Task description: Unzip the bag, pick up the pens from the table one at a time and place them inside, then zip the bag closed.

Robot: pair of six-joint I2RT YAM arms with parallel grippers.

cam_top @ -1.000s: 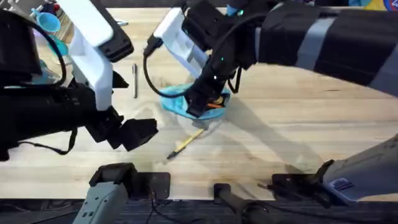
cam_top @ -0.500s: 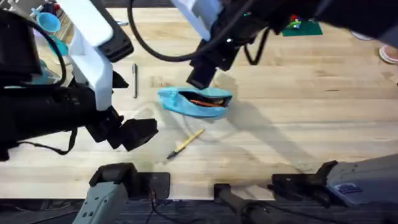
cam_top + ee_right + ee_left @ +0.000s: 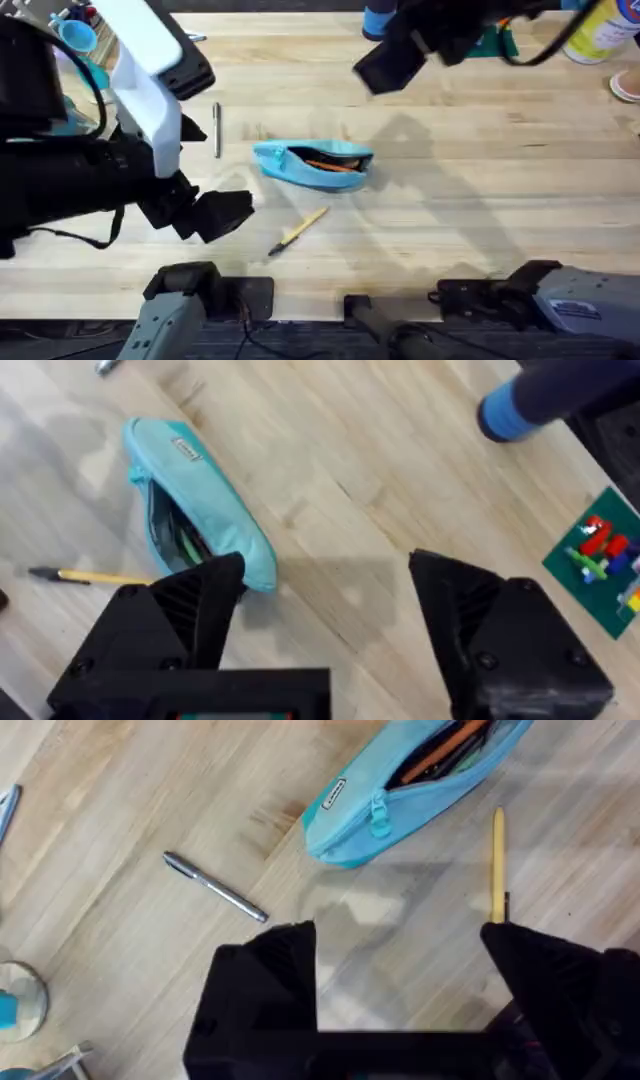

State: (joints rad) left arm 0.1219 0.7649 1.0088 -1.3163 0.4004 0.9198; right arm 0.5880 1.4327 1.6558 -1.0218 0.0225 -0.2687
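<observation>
The light blue bag (image 3: pixel 313 163) lies unzipped mid-table, with orange items showing in its slit. It shows closer as the bag (image 3: pixel 410 785) and the bag (image 3: pixel 200 510) in the wrist views. A silver-grey pen (image 3: pixel 216 130) lies to its left, and a tan pen (image 3: pixel 298 231) with a dark tip lies in front of it. My left gripper (image 3: pixel 215 215) hovers well above the table, left of the tan pen (image 3: pixel 497 865), open and empty. The silver pen (image 3: pixel 215 888) lies beyond its fingers (image 3: pixel 270 980). My right gripper (image 3: pixel 385 68) hangs high behind the bag, open and empty.
A green brick plate (image 3: pixel 490 42) and a yellow bottle (image 3: pixel 600 30) stand at the far right. A light blue cup (image 3: pixel 78 35) sits at the far left corner. Bare wooden table (image 3: pixel 480 190) stretches right of the bag.
My right gripper has lifted off the bag and drawn back toward the far right, leaving the bag open on the table. The left arm and both pens have stayed put.
</observation>
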